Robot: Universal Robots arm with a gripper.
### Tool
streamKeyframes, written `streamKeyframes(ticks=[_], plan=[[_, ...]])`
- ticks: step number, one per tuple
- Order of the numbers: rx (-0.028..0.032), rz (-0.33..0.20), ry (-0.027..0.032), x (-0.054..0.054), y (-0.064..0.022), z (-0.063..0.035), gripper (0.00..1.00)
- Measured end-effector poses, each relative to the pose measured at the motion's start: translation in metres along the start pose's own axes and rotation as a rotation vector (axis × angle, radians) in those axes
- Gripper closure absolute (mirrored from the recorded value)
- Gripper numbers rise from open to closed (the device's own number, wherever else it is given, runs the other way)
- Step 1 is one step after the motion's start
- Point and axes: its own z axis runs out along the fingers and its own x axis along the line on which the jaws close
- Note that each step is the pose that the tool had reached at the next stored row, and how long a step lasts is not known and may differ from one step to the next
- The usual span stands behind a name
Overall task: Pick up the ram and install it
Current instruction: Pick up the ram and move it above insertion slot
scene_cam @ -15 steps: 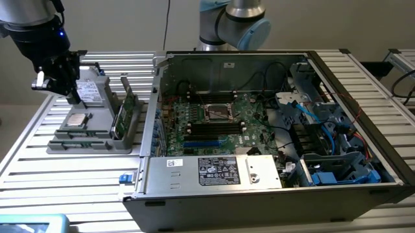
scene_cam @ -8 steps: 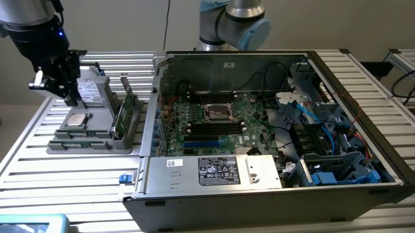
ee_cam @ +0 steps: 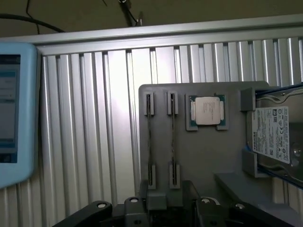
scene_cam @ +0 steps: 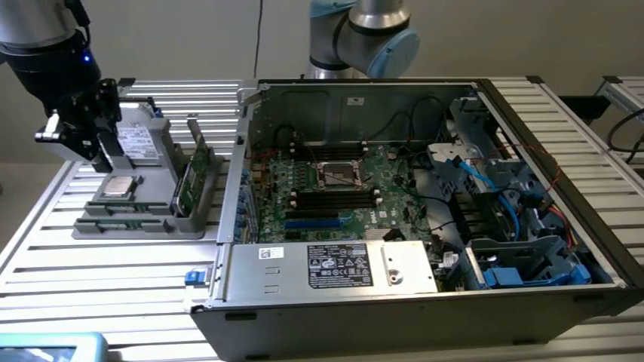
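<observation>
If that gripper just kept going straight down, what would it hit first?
The gripper would probably meet the gray tray near the two ram sticks' ends; depth is unclear.

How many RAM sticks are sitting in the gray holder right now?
2. One RAM stick stands on edge in the holder beside the CPU. The other stick stands parallel, one slot farther from the CPU. None seem hidden.

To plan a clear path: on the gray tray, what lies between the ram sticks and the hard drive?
A processor chip sits between the ram sticks and the hard drive, as the wrist view shows.
</observation>
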Motion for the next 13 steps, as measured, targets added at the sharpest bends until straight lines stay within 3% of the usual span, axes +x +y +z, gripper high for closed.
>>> streamKeyframes(ticks=[6, 13], plan=[[0.0012, 0.002, 0.0007, 0.001, 0.0003, 0.0105, 0.58], [0.0017, 0.002, 0.0006, 0.01, 0.0, 0.0236, 0.58]])
